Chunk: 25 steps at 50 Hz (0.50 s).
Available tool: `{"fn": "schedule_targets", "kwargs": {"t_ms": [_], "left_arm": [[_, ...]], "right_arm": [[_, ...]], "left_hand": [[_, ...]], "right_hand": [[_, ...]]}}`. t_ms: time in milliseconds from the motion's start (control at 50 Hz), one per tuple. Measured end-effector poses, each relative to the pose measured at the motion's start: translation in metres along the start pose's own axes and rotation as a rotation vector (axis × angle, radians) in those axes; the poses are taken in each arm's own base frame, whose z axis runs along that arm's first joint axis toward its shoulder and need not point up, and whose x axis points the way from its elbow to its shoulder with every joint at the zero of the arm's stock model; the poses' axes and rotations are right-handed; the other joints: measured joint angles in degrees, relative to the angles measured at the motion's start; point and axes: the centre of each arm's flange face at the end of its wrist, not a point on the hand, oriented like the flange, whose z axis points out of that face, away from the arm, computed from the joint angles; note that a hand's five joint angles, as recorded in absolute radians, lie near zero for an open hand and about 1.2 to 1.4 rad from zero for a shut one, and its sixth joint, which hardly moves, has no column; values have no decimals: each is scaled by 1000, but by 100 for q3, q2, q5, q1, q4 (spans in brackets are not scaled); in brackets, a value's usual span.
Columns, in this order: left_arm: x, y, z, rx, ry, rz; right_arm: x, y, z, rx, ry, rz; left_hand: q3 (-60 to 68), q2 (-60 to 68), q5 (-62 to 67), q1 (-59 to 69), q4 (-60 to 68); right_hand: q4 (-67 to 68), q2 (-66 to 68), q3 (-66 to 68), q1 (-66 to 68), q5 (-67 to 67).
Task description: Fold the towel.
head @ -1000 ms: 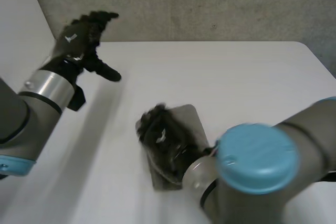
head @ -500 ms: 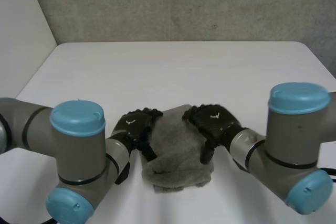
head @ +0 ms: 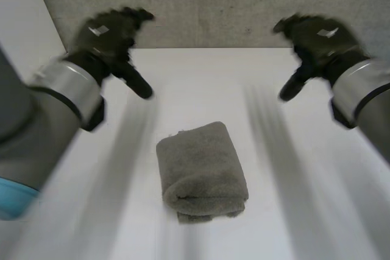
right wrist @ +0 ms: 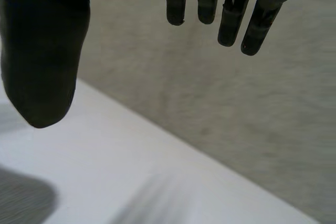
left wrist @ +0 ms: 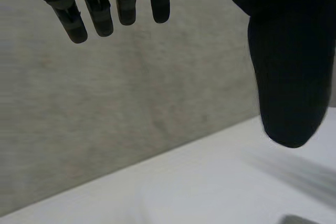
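**A:** What's different from half a second ago, starting with the big things?

**B:** The white counter (head: 256,83) has most of its surface showing again. The left arm (head: 55,108) and the right arm (head: 365,98) were folded in low over its near part. Now they are swung up and out, one to each side, with the grey wall (head: 213,4) behind them.

**A:** And the towel?

**B:** The towel (head: 201,172) lies alone on the near middle of the counter as a thick grey bundle. Its layers are stacked and a rounded fold faces the near edge. It looks a little neater than it did with the hands on it, and nothing touches it.

**A:** So the hands have let go?

**B:** Yes. The left hand (head: 113,31) was at the towel's left side and the right hand (head: 317,38) at its right side. Both are now raised over the far part of the counter, well apart from the cloth. In each wrist view the fingers hang straight and spread with the thumb held away, and nothing is between them. Both hands are released and empty.

**A:** What does that mean for the job?

**B:** I judge that the fold is made and the arms are pulling back. I can't tell whether one more fold is intended, but the bundle is already compact.

**A:** Is there any brand, label or writing?

**B:** I see nothing readable. Each hand has small pale marks (head: 97,29) on its back, too blurred to make out. I see no tag or print on the towel.
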Motion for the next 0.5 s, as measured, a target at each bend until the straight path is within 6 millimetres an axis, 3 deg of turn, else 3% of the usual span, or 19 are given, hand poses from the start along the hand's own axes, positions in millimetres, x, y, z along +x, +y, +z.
{"fn": "schedule_targets", "kwargs": {"t_ms": [100,180,500], "left_arm": [[-22,-21,-6,-35,-88,-4],[-29,-27,-10,-54,-110,-4],[-26,-34,-17,-40,-96,-4]], "right_arm": [[24,-15,-5,3,100,3],[33,-18,-4,-5,130,0],[33,-18,-4,1,118,-43]], "left_hand": [[0,-2,0,0,-2],[0,-2,0,0,-2],[0,-3,0,0,-3]], "right_hand": [[0,0,0,0,0],[0,0,0,0,0],[0,0,0,0,0]]}}
